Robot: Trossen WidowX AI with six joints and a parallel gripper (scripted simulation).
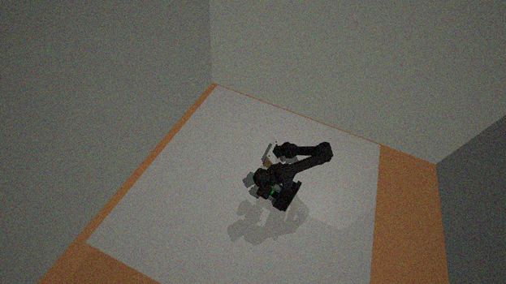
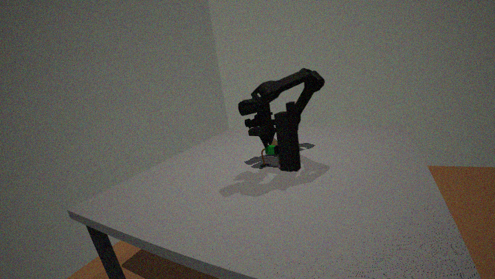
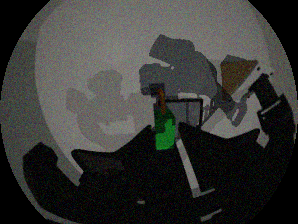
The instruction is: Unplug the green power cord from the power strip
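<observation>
The green plug (image 1: 272, 192) (image 2: 270, 149) (image 3: 166, 135) sits on top of the low grey power strip (image 2: 271, 160), beside the black arm base. A thin orange-brown cord (image 2: 262, 157) (image 3: 162, 97) leaves the plug and bends down toward the table. My gripper (image 2: 267, 143) (image 3: 165, 127) points down at the plug, its fingers partly apart. In the wrist view the green plug shows in the gap between the two fingertips, with no clear grip on it. The fingers hide part of the plug and strip. In the top view the arm covers most of the strip.
The black arm base (image 1: 287, 197) (image 2: 289, 141) stands right beside the strip. A brown wedge-shaped piece with a pale plate (image 1: 267, 162) (image 3: 237, 75) is behind the strip. The arm's shadow falls across the grey table (image 1: 168, 199) (image 2: 194, 221). Walls rise behind the table.
</observation>
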